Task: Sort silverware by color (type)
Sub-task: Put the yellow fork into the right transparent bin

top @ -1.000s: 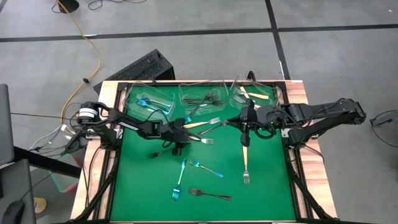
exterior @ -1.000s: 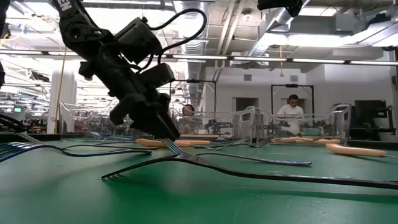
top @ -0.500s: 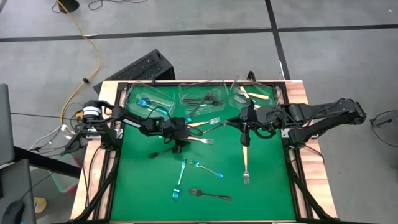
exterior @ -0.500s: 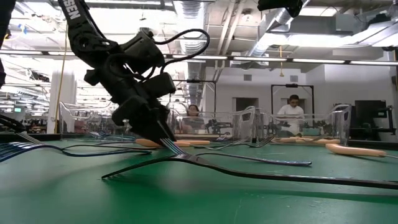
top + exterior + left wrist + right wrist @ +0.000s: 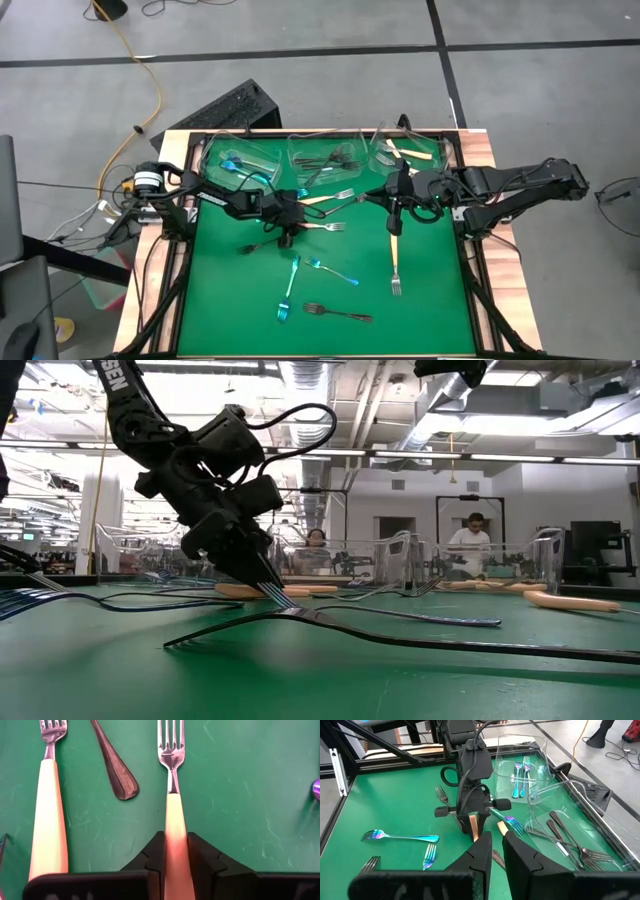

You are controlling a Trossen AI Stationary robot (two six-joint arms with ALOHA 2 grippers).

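Observation:
My left gripper (image 5: 287, 224) is down on the green mat, shut on a cream-handled fork (image 5: 170, 780) whose tines point toward the table's right. A second cream fork (image 5: 47, 820) and a dark fork's handle end (image 5: 119, 779) lie beside it. My right gripper (image 5: 497, 847) hangs right of centre, its fingers nearly together with nothing between them, above the handle end of another cream fork (image 5: 395, 258). Loose on the mat lie two blue forks (image 5: 290, 285) (image 5: 335, 272) and three dark forks (image 5: 338, 313) (image 5: 258, 244). My left gripper pinches the fork's cream handle (image 5: 175, 827) between its two fingers, one on each long side, toward the handle's free end. The fingers (image 5: 262, 575) slant down from above and from the table's left. The fork lies flat on the mat.
Three clear tubs stand along the far edge: the left one (image 5: 213, 163) holds blue forks, the middle one (image 5: 297, 160) dark forks, the right one (image 5: 381, 158) cream forks. A raised black frame (image 5: 468, 270) borders the mat. People show in the room beyond.
My left gripper has sunk a little onto the cream fork and its fingers have shut on the handle. The fork lies where it was.

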